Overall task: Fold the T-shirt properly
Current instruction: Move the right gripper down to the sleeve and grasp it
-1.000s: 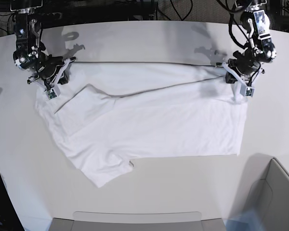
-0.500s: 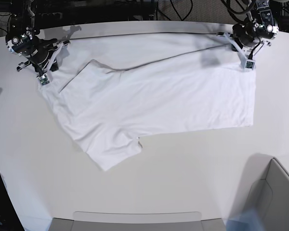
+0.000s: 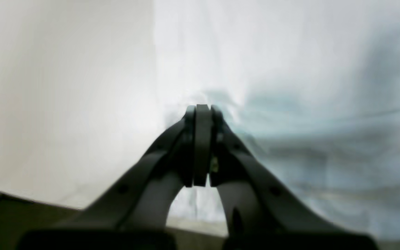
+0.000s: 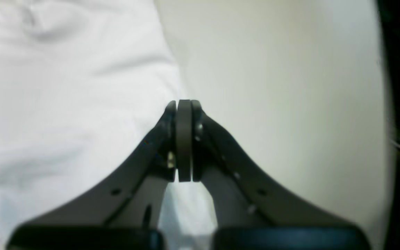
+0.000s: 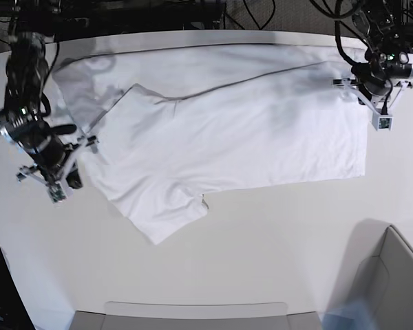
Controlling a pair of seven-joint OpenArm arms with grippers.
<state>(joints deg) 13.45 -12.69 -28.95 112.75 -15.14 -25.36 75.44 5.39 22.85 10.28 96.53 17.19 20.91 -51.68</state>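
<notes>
The white T-shirt (image 5: pixel 248 130) lies spread flat across the back half of the table, one sleeve pointing to the front left. My right gripper (image 5: pixel 74 182) is at the shirt's left edge. In the right wrist view this gripper (image 4: pixel 184 102) is shut, with fabric (image 4: pixel 64 104) to its left and bare table to its right. My left gripper (image 5: pixel 374 96) hovers at the shirt's right edge. In the blurred left wrist view this gripper (image 3: pixel 202 108) is shut, and cloth (image 3: pixel 325 139) fills the right side. I see no fabric between either pair of pads.
A grey bin (image 5: pixel 399 275) stands at the front right corner. A flat grey tray edge (image 5: pixel 193 313) runs along the front. Bare tabletop (image 5: pixel 275 240) lies in front of the shirt. The table's dark edge (image 4: pixel 387 104) is close to the right gripper.
The shirt's raised far edge has gone down toward the back and now lies flat. The right gripper has moved forward along the left edge. The left gripper has shifted slightly forward and outward.
</notes>
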